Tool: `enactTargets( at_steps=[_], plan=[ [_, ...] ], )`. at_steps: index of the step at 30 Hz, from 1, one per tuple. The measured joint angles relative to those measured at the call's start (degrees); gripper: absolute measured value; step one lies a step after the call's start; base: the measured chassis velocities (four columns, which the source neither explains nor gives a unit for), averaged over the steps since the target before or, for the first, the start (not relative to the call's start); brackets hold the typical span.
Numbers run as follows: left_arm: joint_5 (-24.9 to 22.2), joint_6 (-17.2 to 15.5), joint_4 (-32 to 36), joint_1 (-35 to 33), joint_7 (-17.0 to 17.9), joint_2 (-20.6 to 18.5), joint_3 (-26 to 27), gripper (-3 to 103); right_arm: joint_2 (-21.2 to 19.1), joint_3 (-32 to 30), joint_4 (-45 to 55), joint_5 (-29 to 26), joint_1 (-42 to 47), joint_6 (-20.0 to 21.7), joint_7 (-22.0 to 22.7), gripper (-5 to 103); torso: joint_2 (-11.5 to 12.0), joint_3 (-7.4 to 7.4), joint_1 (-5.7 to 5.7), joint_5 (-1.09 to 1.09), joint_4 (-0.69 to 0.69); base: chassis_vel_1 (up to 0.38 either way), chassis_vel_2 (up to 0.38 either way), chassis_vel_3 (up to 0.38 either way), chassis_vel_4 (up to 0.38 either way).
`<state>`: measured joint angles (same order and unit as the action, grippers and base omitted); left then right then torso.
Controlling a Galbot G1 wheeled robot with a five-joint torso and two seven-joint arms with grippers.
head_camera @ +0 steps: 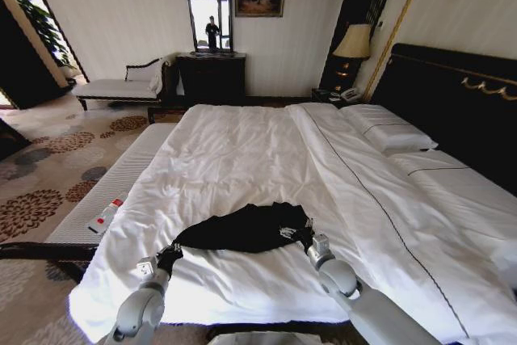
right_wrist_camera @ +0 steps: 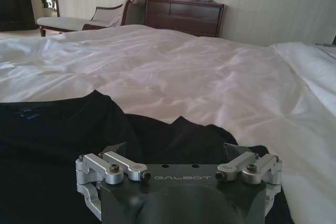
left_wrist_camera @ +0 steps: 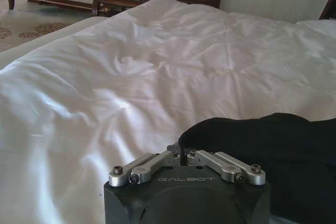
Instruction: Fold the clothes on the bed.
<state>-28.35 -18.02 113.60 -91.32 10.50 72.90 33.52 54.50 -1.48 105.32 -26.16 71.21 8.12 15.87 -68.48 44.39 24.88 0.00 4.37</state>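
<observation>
Across the bed (head_camera: 266, 151), the white duvet (head_camera: 242, 159) lies wrinkled from headboard to foot edge. Near the foot edge lies the black T-shirt (head_camera: 246, 228), bunched, spread crosswise. The left gripper (head_camera: 168, 258) sits at the shirt's left end, fingers drawn together on the fabric. The right gripper (head_camera: 300, 236) sits at the shirt's right end, linkages spread wide, black cloth beneath it; it is not gripping.

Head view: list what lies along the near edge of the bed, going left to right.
Left gripper → black T-shirt → right gripper → bare white duvet.
</observation>
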Motion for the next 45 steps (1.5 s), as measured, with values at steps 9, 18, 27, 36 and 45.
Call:
enactTargets(
  at_steps=[9,18,27,36,45],
  plan=[
    [-0.8,0.12,-1.0,1.13,0.31,0.25,1.33,1,3.98,2.04,-0.37,-0.07,2.44,0.41,2.7,97,0.0,0.0,0.0,-0.01,0.01,0.0,0.0,0.0,0.0],
    [-0.49,0.0,-1.13,1.4,0.75,0.9,0.5,1,6.81,2.13,-2.03,1.46,2.68,-0.25,2.79,80,0.0,0.0,0.0,-0.01,0.0,0.0,0.0,0.0,0.0],
    [-0.2,-0.07,-1.06,1.46,1.32,1.13,0.45,1,9.15,3.68,-3.69,1.46,1.32,-0.11,2.97,73,0.0,0.0,0.0,-0.01,0.01,0.0,0.0,0.0,0.0],
    [0.14,0.16,-0.99,1.0,1.41,1.91,0.9,1,10.53,4.77,-6.07,2.13,0.13,-0.05,3.08,61,0.01,0.0,0.0,0.0,0.0,0.0,0.0,0.0,0.0],
    [0.47,0.29,-1.24,1.19,1.45,2.38,0.74,1,10.23,4.05,-5.93,2.2,0.32,-0.41,2.92,27,0.01,0.0,0.0,0.0,0.0,0.0,0.0,0.0,0.0]
  ],
)
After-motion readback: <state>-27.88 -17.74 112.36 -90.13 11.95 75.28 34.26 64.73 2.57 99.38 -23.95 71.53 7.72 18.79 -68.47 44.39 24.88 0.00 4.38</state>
